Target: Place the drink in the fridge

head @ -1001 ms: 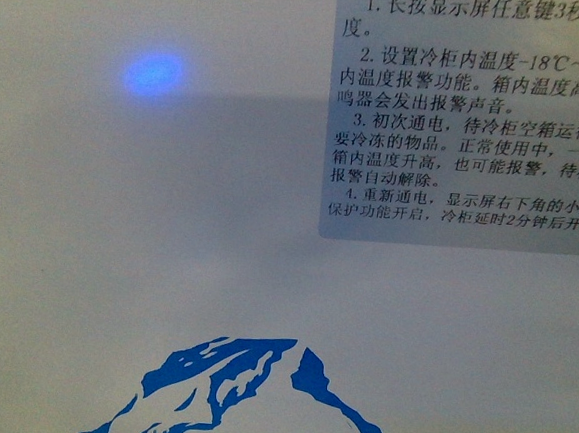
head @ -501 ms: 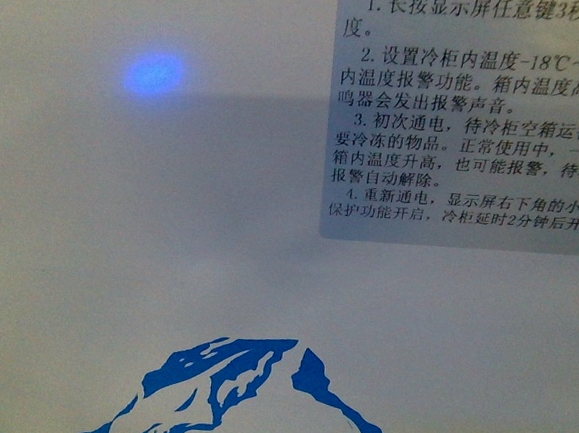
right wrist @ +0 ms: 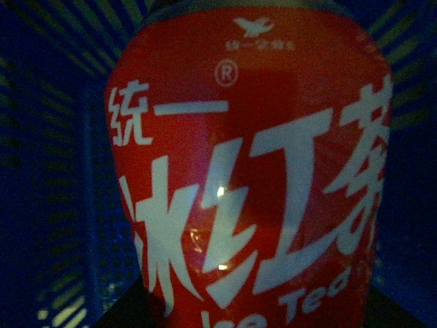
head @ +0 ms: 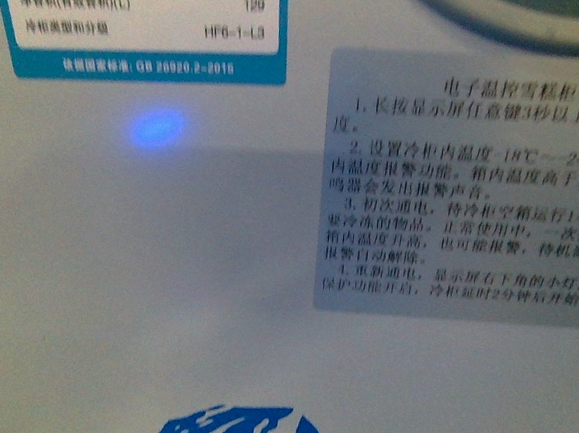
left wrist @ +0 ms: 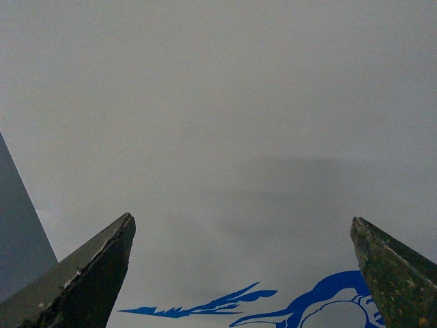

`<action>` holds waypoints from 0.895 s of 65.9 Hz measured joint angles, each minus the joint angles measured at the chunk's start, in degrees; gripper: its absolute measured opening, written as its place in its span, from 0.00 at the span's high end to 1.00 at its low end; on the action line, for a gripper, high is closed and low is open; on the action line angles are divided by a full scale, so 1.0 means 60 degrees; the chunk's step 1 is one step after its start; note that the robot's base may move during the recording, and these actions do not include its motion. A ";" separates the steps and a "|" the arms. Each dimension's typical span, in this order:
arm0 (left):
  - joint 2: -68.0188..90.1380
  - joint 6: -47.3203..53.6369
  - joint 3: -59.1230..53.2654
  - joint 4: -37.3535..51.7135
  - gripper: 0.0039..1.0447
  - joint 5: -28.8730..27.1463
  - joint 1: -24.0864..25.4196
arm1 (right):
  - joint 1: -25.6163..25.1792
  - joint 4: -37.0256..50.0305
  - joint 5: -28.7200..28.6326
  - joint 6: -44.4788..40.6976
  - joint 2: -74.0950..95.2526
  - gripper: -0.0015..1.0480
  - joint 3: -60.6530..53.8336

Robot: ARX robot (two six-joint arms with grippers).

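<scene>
Dark left claw (left wrist: pixel 240 220) spread wide, empty, facing white chest fridge (left wrist: pixel 218 102) wall with blue print. Small red-labelled plastic drink bottle (right wrist: pixel 246 178) close before right wrist, blue plastic mesh crate (right wrist: pixel 48 205) behind. State of right claw: cannot tell.

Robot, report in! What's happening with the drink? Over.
Left gripper open, empty, facing fridge. Drink close at right wrist, grip unclear. Blue crate behind it.

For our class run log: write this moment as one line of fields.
left end effector: open, empty, facing fridge | drink: close to right wrist camera, blue crate behind | right grasp: cannot tell
</scene>
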 joint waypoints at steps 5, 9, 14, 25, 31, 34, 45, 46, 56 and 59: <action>0.0000 0.0000 0.0000 0.0000 0.08 0.0004 0.0000 | -0.0018 -0.0386 -0.0106 0.0047 -0.1461 0.64 -0.0437; 0.0000 0.0000 0.0000 0.0000 0.08 0.0004 0.0000 | -0.0036 -0.0987 -0.0193 0.0208 -0.2969 0.64 -0.0758; 0.0000 0.0000 0.0000 0.0000 0.08 0.0004 0.0000 | -0.0073 -0.2011 -0.0299 0.0452 -0.5129 0.64 -0.0998; 0.0000 0.0000 0.0000 0.0000 0.08 0.0004 0.0000 | -0.0222 -0.3548 -0.0372 0.0936 -0.8561 0.64 -0.1031; 0.0000 0.0000 0.0000 0.0000 0.08 0.0004 0.0000 | -0.0291 -0.4160 -0.0357 0.1166 -1.0072 0.64 -0.1013; 0.0000 0.0000 0.0000 0.0000 0.08 0.0000 0.0000 | -0.0335 -0.4546 -0.0317 0.1253 -1.0947 0.64 -0.0994; 0.0000 0.0000 0.0000 0.0000 0.08 0.0004 0.0000 | -0.0339 -0.6481 -0.0189 0.1894 -1.4961 0.64 -0.0954; 0.0000 0.0000 0.0000 0.0000 0.08 0.0004 0.0000 | -0.0339 -0.6586 -0.0208 0.1942 -1.5151 0.64 -0.0954; 0.0000 0.0000 0.0000 0.0000 0.08 0.0004 0.0000 | 0.0171 -0.7672 0.0244 0.2543 -1.7325 0.64 -0.0914; 0.0000 0.0000 0.0000 0.0000 0.08 0.0000 0.0000 | 0.0608 -0.7584 0.0772 0.2758 -1.7639 0.64 -0.0911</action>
